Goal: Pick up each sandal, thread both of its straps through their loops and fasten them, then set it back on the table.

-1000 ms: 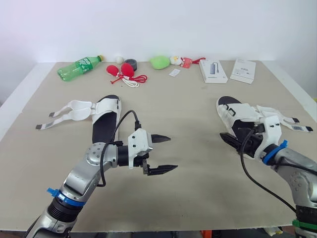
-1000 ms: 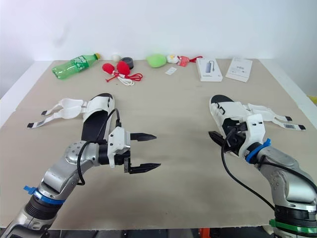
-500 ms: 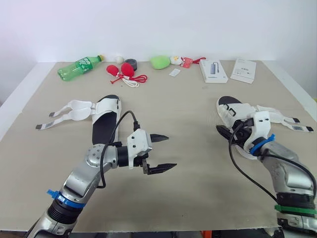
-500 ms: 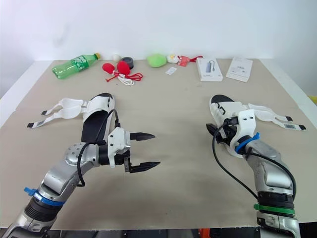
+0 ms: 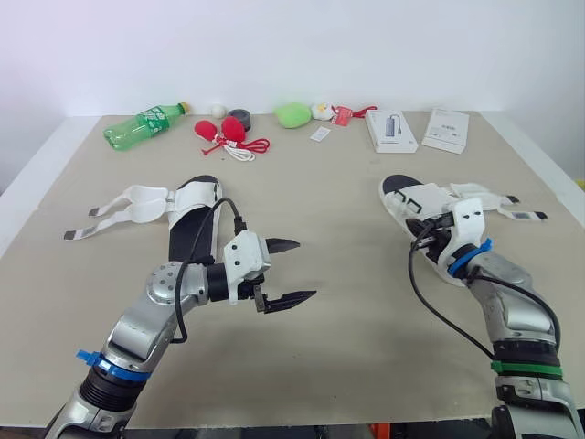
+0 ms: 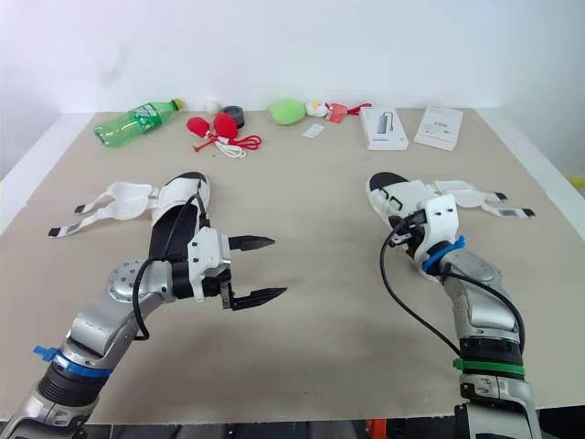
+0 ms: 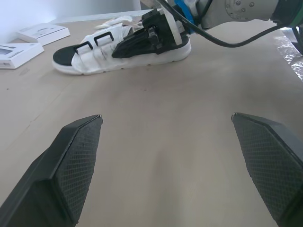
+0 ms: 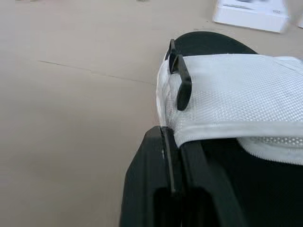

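Note:
The right sandal [image 5: 407,197], white with a black footbed, lies on the right of the table [image 5: 347,366], its loose straps [image 5: 498,194] trailing to the right. My right gripper [image 5: 422,240] is shut at that sandal's near side; the right wrist view has the closed fingers [image 8: 156,161] pressed against the base of the white strap [image 8: 236,99], beside its black loops [image 8: 182,85]. The left sandal [image 5: 194,224] lies on the left, straps [image 5: 128,203] spread out to the left. Just right of it my left gripper [image 5: 307,270] hovers open, holding nothing.
Along the far edge lie a green bottle [image 5: 144,122], red items with a cord [image 5: 228,133], a grey disc [image 5: 241,116], a green toy [image 5: 293,114] and two white boxes [image 5: 392,131] [image 5: 446,128]. Bare tabletop lies between the sandals.
My right gripper went from open to shut at the right sandal's side. That sandal and its straps shifted left and farther away. The left arm drifted slightly left.

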Tool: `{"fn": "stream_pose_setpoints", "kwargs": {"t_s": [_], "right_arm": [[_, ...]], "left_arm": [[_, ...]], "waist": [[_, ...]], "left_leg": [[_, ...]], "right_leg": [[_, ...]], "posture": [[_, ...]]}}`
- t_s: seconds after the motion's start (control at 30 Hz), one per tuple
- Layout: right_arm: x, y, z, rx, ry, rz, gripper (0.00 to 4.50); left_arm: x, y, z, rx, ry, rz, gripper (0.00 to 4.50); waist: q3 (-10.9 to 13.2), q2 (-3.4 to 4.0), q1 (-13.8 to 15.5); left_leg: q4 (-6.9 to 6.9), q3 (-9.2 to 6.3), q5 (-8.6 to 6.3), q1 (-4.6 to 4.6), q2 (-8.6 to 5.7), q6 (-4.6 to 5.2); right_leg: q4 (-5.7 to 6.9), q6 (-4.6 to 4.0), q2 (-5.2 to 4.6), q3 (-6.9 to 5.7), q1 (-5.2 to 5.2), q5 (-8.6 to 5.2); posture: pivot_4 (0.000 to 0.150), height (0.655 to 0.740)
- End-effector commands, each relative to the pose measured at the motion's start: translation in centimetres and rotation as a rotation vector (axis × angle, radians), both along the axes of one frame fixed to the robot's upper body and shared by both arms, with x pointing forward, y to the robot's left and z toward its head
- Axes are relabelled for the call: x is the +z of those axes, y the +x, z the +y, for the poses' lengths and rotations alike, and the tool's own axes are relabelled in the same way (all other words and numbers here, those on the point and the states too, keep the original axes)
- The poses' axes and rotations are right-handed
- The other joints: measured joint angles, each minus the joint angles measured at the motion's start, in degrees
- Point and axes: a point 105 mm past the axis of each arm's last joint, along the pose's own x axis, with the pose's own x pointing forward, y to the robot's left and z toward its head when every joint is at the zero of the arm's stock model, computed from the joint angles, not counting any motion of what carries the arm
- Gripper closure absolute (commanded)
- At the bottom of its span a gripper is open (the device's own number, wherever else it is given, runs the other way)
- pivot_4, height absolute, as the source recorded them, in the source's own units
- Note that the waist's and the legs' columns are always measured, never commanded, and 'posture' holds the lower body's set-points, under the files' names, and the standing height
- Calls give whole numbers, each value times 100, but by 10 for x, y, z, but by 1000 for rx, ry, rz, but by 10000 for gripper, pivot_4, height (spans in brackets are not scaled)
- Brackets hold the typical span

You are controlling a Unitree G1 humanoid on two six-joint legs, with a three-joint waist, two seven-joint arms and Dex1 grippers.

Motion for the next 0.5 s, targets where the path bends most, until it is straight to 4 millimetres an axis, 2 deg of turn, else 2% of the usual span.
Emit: {"fn": "stream_pose_setpoints", "kwargs": {"t_s": [0.03, 0.1, 0.2, 0.3, 0.43, 0.5], "right_arm": [[16, -23, 55, 367, -10, -41, 44554], [14, -49, 84, 621, -34, -6, 44554], [6, -81, 107, 900, -113, 43, 44554], [-7, -93, 112, 1040, -230, 86, 44554], [-17, -109, 117, 1217, -284, 127, 44554], [-22, -111, 119, 1277, -328, 115, 44554]], "left_arm": [[10, 0, 17, 24, -7, -38, 0], [11, 0, 26, 31, 6, -39, 0], [12, 0, 37, 36, 30, -40, 0], [11, -2, 45, 39, 57, -44, 0], [6, -11, 56, 50, 85, -24, 0], [0, -15, 62, 67, 108, -11, 0]], "waist": [[0, 1, -31], [1, 1, -60], [2, 3, -52], [3, 0, -34], [3, 0, -32], [3, 0, -45]], "left_leg": [[-1, 0, 0, 0, 2, 0], [-8, 0, -1, 0, 5, 1], [-15, -1, -4, 0, 18, 5], [-15, -1, -5, 0, 20, 3], [-10, 0, -4, -1, 21, -2], [-11, 0, -4, 1, 24, -2]], "right_leg": [[0, 0, 1, 0, 0, 0], [0, 10, 5, 0, -3, 2], [1, 12, 20, 0, -7, 2], [-2, 8, 21, 0, -5, -1], [-4, -12, 20, 0, -5, -9], [-3, -15, 21, 0, -6, -10]], "posture": [[1500, 7400], [1500, 7400], [1500, 7400], [1500, 7400], [1500, 7400], [1500, 7400]]}}
